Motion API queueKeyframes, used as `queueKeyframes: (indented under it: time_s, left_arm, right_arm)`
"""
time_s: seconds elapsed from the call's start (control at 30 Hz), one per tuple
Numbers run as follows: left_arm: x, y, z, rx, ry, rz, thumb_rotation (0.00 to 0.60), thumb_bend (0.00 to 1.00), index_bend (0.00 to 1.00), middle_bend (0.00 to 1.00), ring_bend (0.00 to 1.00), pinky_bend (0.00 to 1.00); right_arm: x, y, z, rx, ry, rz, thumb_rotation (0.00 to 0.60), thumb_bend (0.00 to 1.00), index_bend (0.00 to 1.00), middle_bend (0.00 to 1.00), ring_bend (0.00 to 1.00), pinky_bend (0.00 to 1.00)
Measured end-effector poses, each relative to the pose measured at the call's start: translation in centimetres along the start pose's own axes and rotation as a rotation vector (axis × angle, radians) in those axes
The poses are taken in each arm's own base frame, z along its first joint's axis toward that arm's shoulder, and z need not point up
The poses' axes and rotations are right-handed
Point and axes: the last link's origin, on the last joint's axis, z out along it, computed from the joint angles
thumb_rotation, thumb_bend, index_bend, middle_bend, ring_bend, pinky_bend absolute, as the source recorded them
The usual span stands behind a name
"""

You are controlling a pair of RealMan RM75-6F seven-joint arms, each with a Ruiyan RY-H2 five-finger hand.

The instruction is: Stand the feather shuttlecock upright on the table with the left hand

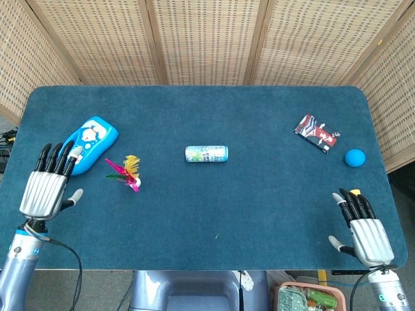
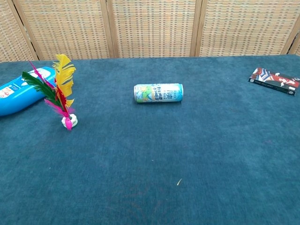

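The feather shuttlecock stands upright on its white base on the blue table, its yellow, green, red and pink feathers fanning up and leaning a little left. Nothing touches it. My left hand hangs at the table's left front, well left of the shuttlecock, fingers apart and holding nothing. My right hand hovers near the front right corner, fingers straight and holding nothing. Neither hand appears in the chest view.
A blue bottle lies on its side just left of the shuttlecock. A can lies on its side at mid-table. A dark packet and a blue ball sit at the right.
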Motion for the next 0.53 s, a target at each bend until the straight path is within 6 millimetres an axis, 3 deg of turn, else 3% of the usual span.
queueKeyframes:
  time_s: [0.23,0.53]
  left_arm:
    - [-2.0,-0.8,-5.3,0.035,-0.066,-0.045,0.600,0.22,0.00,0.00,0.00,0.00]
    - [-4.0,-2.0,-7.8,0.058,-0.098,-0.047,0.600,0.22,0.00,0.00,0.00,0.00]
  right_arm:
    - [0.3,0.2,-0.1,-0.009,0.012,0.001,0.600,0.19,0.00,0.00,0.00,0.02]
    - [0.5,0.1,0.1,-0.013,0.022,-0.002,0.600,0.19,0.00,0.00,0.00,0.02]
